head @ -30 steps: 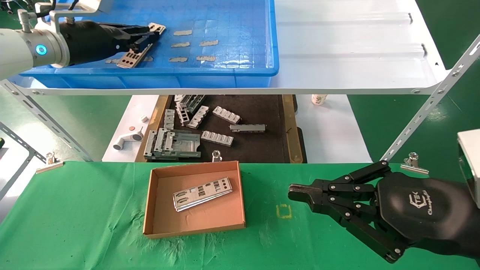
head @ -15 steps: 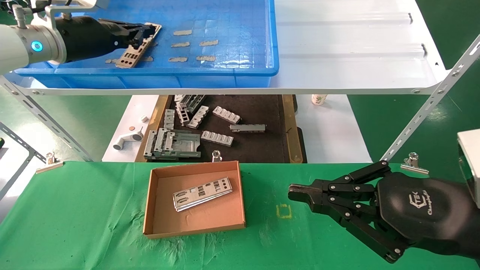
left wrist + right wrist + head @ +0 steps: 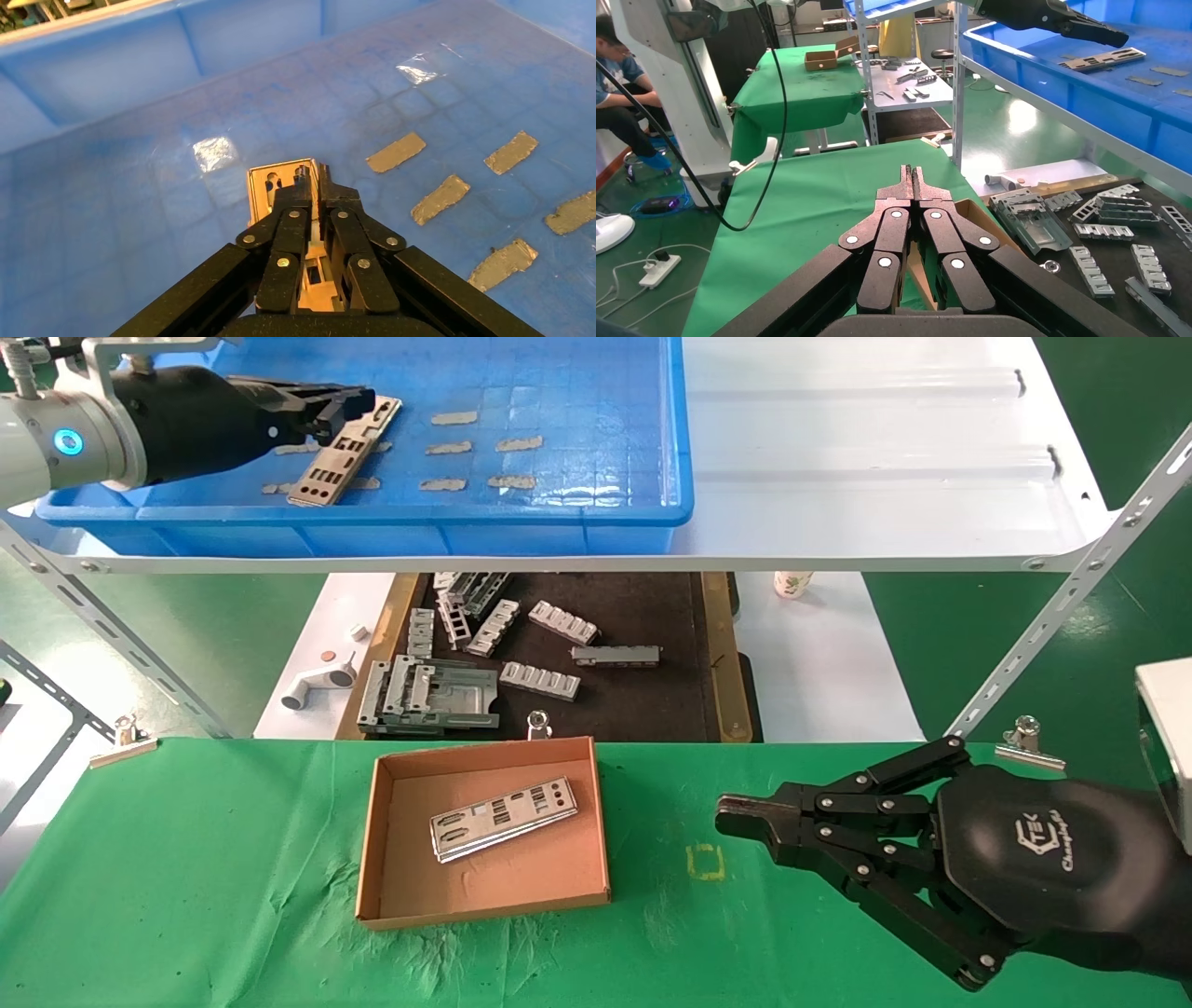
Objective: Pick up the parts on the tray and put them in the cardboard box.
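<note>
Most of the strip (image 3: pixel 281 184) hidden beneath the left end effector (image 3: pixel 311 184) in the wrist view.

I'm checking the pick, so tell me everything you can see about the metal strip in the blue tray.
The strip is a thin, flat, silver metal plate punched with rectangular slots and a round hole. It sits near the left end of the blue tray, running diagonally. The left gripper is shut above its far end; the wrist view shows the plate lying beneath the fingers. Its near end touches the floor. Nothing holds it.
</note>
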Robot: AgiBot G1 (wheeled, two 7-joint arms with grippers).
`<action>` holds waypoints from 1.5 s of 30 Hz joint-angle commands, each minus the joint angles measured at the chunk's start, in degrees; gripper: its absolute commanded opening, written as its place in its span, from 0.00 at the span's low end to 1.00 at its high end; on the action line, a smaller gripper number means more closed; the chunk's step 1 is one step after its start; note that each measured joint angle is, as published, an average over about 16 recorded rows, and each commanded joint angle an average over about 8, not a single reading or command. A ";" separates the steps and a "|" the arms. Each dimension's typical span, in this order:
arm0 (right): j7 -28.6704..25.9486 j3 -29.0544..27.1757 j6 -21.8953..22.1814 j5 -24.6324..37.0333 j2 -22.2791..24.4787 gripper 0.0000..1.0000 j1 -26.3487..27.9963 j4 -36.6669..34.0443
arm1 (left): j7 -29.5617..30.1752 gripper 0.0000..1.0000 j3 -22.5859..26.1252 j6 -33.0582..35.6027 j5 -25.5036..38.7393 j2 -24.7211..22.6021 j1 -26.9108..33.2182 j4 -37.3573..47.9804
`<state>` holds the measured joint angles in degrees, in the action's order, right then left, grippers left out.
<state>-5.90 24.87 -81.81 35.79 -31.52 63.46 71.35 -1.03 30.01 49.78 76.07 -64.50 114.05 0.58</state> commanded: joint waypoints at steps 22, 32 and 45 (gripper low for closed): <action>0.00 0.00 0.00 0.00 0.00 0.00 0.00 0.00 | 4.38 1.00 0.47 -2.25 0.65 -0.48 -0.42 0.63; 0.00 0.00 0.00 0.00 0.00 0.00 0.00 0.00 | 4.71 0.50 0.68 -2.30 0.95 -0.72 -1.14 0.18; 0.00 0.00 0.00 0.00 0.00 0.00 0.00 0.00 | 4.45 0.00 0.71 -2.11 0.99 -0.58 -1.23 -0.51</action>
<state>-5.90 24.87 -81.81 35.79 -31.52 63.46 71.35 3.43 30.72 47.74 77.06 -65.06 112.85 0.08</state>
